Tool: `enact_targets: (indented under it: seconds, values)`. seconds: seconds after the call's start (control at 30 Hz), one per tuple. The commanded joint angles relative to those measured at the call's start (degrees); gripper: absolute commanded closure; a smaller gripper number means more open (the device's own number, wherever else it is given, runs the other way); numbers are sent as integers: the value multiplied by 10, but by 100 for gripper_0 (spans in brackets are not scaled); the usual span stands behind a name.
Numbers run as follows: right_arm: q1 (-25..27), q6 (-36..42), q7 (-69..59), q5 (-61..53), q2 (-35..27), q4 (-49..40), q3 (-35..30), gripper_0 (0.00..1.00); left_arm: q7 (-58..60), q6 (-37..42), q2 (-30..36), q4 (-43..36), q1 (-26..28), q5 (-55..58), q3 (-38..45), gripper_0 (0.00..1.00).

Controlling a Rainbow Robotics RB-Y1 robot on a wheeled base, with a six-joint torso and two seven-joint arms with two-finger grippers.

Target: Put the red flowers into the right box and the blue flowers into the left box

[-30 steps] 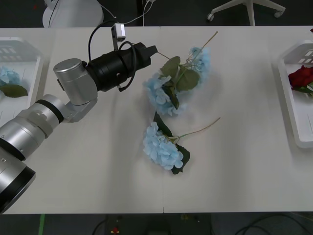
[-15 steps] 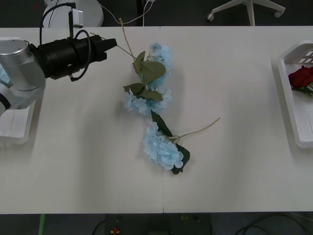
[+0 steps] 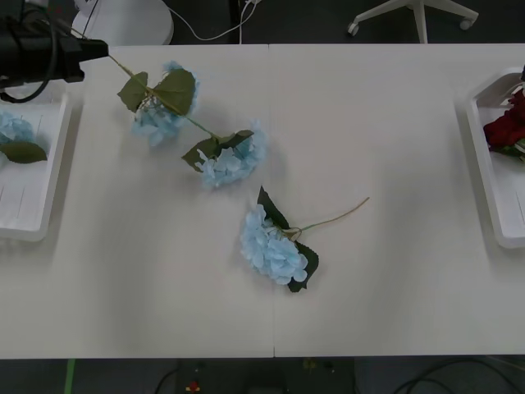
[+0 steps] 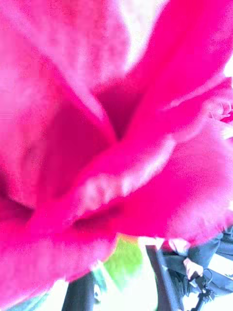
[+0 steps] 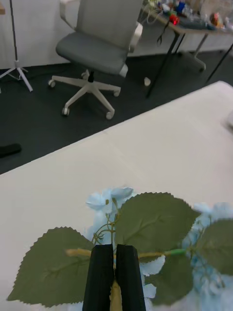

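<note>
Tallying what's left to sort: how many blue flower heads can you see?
4: two dangling from the left pincer at and, one mid-table, one in the left box at. More may be hidden.

I work in an office or lab: a grey swivel chair stands on dark floor, near a cluttered desk behind my white table.

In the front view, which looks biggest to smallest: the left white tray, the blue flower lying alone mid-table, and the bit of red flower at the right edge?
1. The left box
2. The lone blue flower
3. The red flowers, partly cut off by the picture's edge.
</note>
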Motion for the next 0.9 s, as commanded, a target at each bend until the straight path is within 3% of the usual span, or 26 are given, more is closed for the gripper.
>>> enact_targets:
  seconds: [0.03,0.23,0.37,0.63,0.87,0.9]
  values:
    - [-26,-6,-10,-14,-4,3,-15,21,-11,99,73,-20,17,-86,98,100]
    - [-26,-3,65,-67,-29,-12,-26,6,-11,260,92,-20,20,-214,199,100]
    - [-26,34,135,-124,-60,-56,-37,4,-11,328,91,-20,20,-262,231,100]
    - [-25,199,272,-273,-127,-248,-52,2,-11,355,92,-24,20,-259,206,100]
    - [-21,282,404,-364,-144,-419,-41,2,-11,358,73,-27,20,-253,198,100]
    - [-19,285,441,-375,-145,-452,-29,2,-11,357,68,-27,20,-249,198,91]
